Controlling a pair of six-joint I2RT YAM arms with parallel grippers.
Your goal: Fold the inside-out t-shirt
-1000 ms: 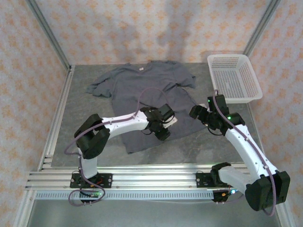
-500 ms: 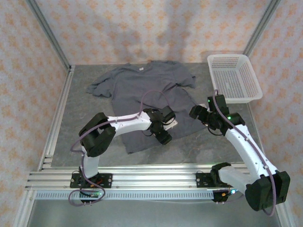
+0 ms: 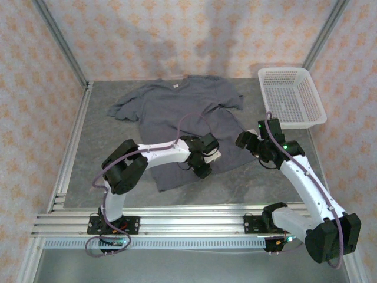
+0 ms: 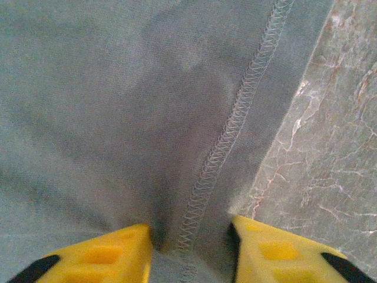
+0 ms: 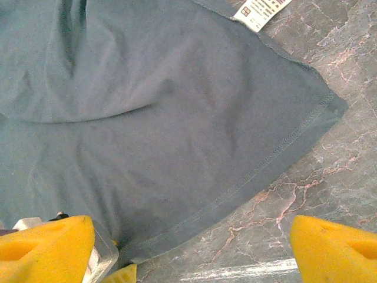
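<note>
The plain dark slate-grey cloth t-shirt lies spread flat on the grey marbled desk. The step looks like seizing the stitched bottom hem: the left end effector sits part-closed astride it, cloth ridged between its jaws, firm hold unclear. The right end effector gapes wide, empty, above the hem's corner; next it should descend and pinch there

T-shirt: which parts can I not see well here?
Top external: the left arm covers part of the t-shirt hem.
Left wrist: the bottom edge cuts off the left end effector; its grip on the cloth is unclear.
Right wrist: the white label print is too small to read.
</note>
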